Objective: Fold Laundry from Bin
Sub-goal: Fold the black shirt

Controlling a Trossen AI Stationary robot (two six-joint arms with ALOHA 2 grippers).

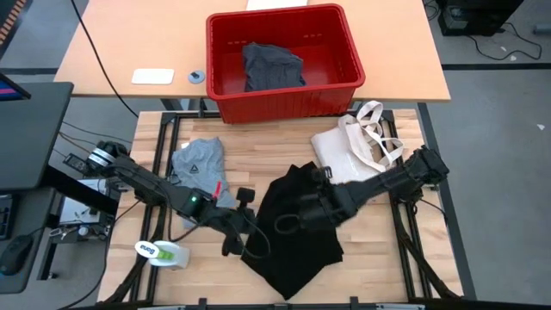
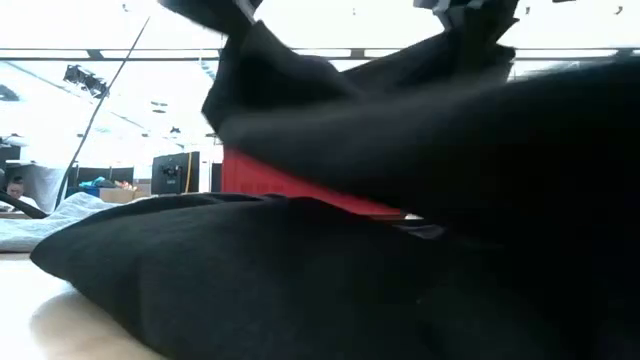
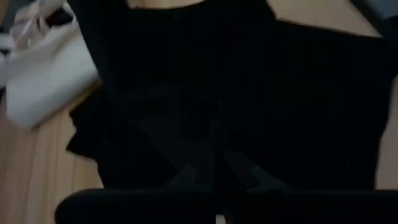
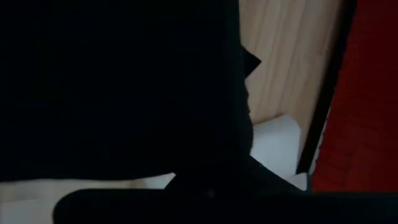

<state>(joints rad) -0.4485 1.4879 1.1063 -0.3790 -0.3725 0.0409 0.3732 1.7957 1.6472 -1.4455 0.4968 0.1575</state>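
Both tools pinch the black garment [image 1: 293, 232] at counter centre: left tool [image 1: 245, 226] clamped on its nine o'clock edge, right tool [image 1: 297, 217] closed on its one o'clock edge. Grey T-shirt [image 1: 197, 163] lies at ten o'clock, bin [image 1: 284, 60] at twelve.

A large garment [image 1: 293, 237] lies mid-table between a T-shirt [image 1: 198, 161] on the left and a tote bag [image 1: 353, 146] on the right; behind them the bin [image 1: 284, 95] (holding another garment [image 1: 272, 67])

Three garments [image 1: 293, 232], one bin [image 1: 284, 90], one tote [image 1: 357, 146].
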